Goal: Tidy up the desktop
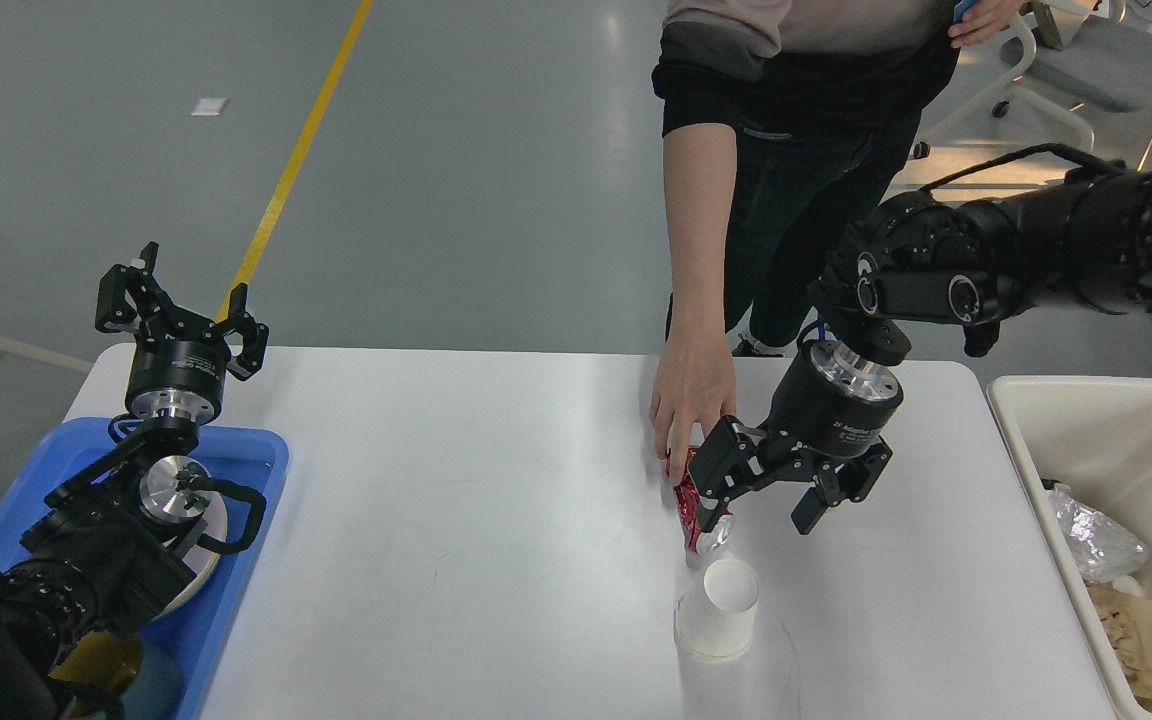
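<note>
The desktop is a wide white tabletop. A crushed red can lies on it right of centre, just behind a standing white paper cup. A person's hand rests on the can's far end. My right gripper is open and well above the table. Its left finger is in front of the can and its right finger is clear of it. My left gripper is open and empty, raised over the table's far left corner.
A blue tray with a plate under my left arm sits at the table's left edge. A cream-white bin holding crumpled plastic and brown paper stands at the right. The person stands behind the far edge.
</note>
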